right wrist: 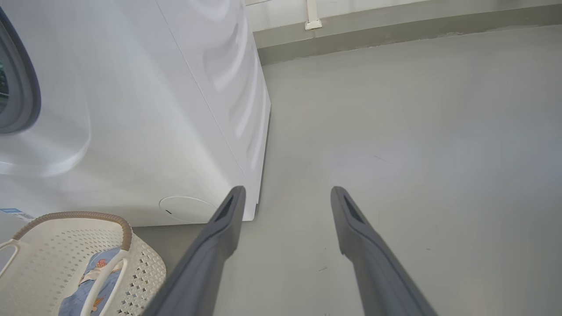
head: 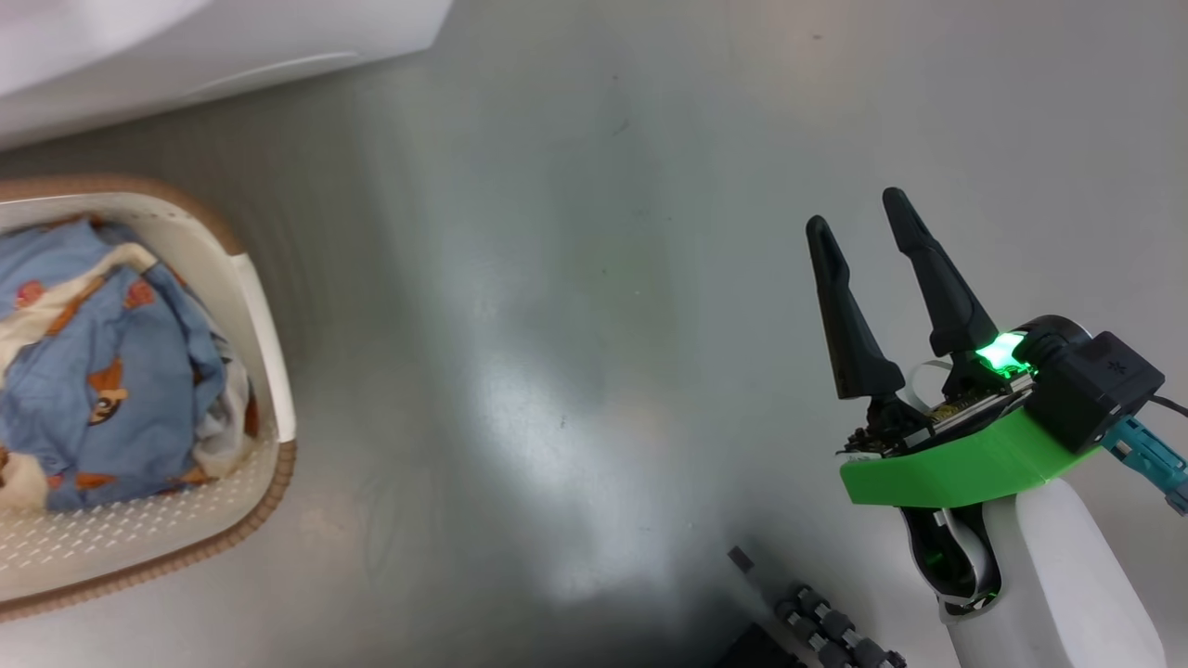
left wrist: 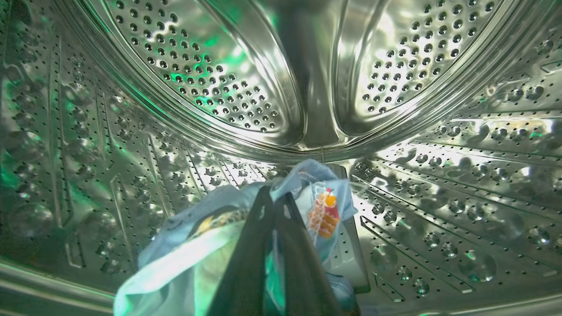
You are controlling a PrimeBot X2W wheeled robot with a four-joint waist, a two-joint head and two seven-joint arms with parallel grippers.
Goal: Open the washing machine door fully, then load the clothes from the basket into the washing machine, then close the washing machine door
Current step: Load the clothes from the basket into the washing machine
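Inside the washing machine's perforated steel drum (left wrist: pixel 439 197), my left gripper (left wrist: pixel 274 195) has its dark fingers pressed together, shut on a light blue garment (left wrist: pixel 325 210) that bunches around the tips and low over the drum floor. More of the clothes (head: pixel 111 371), blue with orange bear faces, lie in the cream basket (head: pixel 264 325) on the floor at the left. My right gripper (head: pixel 856 213) hovers open and empty over bare floor at the right. Its wrist view shows the gripper (right wrist: pixel 287 192), the washing machine (right wrist: pixel 153 131) and the basket (right wrist: pixel 145 263). The washing machine door is partly in view at its far left.
The machine's white lower edge (head: pixel 186 56) runs along the head view's top left. Its round service flap (right wrist: pixel 186 208) sits near the bottom corner, just above the basket. My wheeled base (head: pixel 826 631) shows at the bottom. A wall skirting (right wrist: pixel 395 35) bounds the grey floor beyond.
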